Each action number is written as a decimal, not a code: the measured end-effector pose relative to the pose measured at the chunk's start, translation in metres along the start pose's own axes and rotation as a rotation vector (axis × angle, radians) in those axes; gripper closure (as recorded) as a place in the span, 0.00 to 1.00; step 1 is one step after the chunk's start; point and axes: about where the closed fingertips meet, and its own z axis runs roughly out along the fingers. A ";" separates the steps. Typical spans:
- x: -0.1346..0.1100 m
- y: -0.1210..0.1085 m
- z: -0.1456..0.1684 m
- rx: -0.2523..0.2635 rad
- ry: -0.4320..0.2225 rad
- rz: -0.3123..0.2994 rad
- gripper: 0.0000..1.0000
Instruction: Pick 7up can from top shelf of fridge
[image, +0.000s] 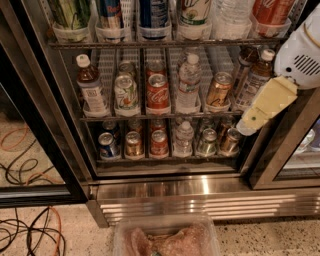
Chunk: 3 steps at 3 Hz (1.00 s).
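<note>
Hand (253, 119) sat at the right edge of the view, cream-coloured, hanging off a white vented housing (301, 55). It pointed down and left, in front of the fridge's (54, 116) right door frame. Height was level with the middle shelf (150, 117), clearly below the top shelf (165, 44). Couldn't tell if the hand was released or clenched. Nothing visible in it.

7up can (194, 11) was on the top shelf, upright in a clear cup holder at the front edge, fourth from the left end. Only its lower part was in view. Neighbours: dark blue can (154, 12) just beside it on the left, water bottle (231, 15) just beside it on the right. Further out, a red can (270, 11) at the right end and a leafy-striped tall can (72, 12) at the left end. Hand was well apart from the 7up can, down and to the right.

Hand tip was close to the brown bottle (256, 82) at the right end of the middle shelf; contact unclear. Same shelf held a red cola can (158, 93) and a small water bottle (189, 82) near the middle.

Bottom shelf (165, 159) carried a row of short cans plus one more water bottle (184, 138).

Stainless base (200, 192) ran under the door. Loose cables (30, 235) lay on the floor at left. A clear bin (167, 239) with something pinkish in it sat at the bottom edge of the view.
</note>
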 end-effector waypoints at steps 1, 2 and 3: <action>-0.009 -0.008 0.007 0.051 -0.059 0.164 0.00; -0.013 -0.012 0.008 0.091 -0.091 0.336 0.00; -0.018 -0.015 0.009 0.089 -0.095 0.445 0.00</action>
